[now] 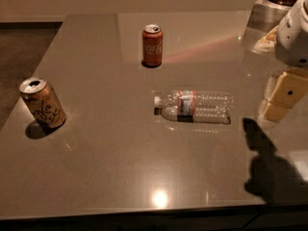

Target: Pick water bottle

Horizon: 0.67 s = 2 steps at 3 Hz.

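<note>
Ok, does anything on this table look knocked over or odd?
In the centre, the clear ribbed plastic water bottle lies on its side, white cap pointing left. The orange-tan can at the left looks tilted, unlike the upright red cola can. No spill. The gripper is at the right edge, clear of the bottle.

The grey table (120, 177) is carrying a water bottle (195, 107) lying on its side near the middle, cap pointing left. A red cola can (152, 45) is standing behind it, an orange-tan can (42, 103) near the left edge, and the gripper (281, 97) is hovering over the right side.
</note>
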{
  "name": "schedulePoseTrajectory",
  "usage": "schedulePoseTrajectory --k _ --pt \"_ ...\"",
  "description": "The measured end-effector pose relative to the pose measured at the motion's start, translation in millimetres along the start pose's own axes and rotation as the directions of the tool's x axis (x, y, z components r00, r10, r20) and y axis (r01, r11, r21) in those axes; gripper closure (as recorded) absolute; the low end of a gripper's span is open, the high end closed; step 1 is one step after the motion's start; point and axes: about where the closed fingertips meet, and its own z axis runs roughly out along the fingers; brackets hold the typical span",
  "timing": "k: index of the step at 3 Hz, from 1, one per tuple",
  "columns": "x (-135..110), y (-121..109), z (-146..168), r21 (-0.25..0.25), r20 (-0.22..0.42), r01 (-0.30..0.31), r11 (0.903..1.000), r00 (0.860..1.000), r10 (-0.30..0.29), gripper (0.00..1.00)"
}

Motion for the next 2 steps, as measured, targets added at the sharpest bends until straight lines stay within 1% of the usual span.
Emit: schedulePoseTrajectory --k 1,2 --pt "-8.3 -3.3 2.9 0.001 -0.003 0.013 0.9999 1.000 -0.013 0.00" --pt "-26.2 -6.1 17.6 -0.030 -0.018 0.058 0.9979 0.998 -0.058 0.00"
